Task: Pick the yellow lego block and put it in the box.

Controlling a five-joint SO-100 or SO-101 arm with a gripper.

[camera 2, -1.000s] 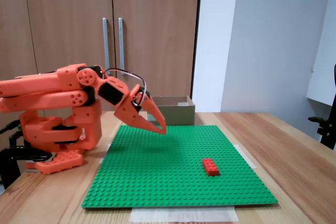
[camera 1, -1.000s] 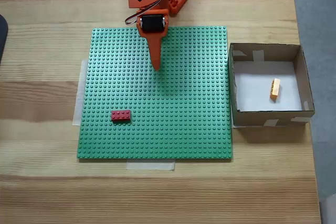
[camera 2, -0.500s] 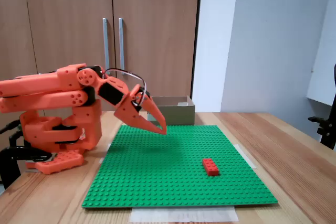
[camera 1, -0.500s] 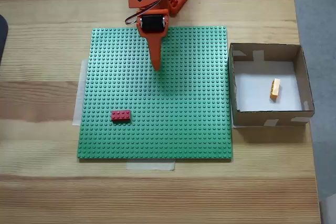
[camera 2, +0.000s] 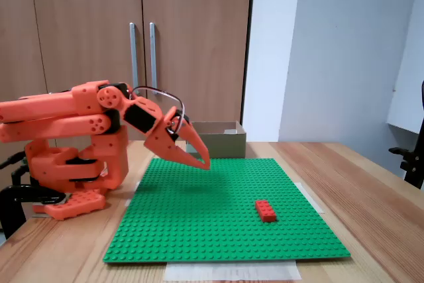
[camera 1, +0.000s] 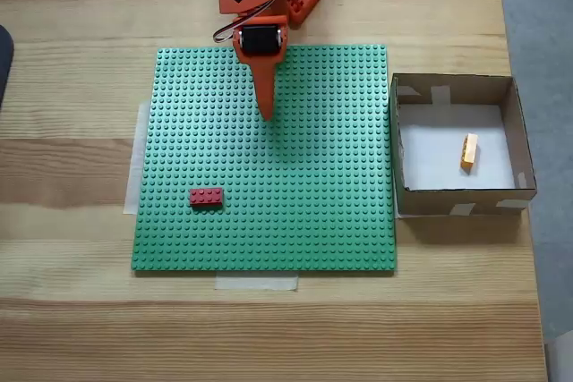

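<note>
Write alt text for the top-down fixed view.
A yellow lego block lies inside the cardboard box, right of a green baseplate. The orange arm's closed end effector points down over the plate; a red brick sits lower left.

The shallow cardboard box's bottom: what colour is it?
White, clearest in the fixed view from above, where the brown cardboard box holds the small yellow-orange brick.
</note>
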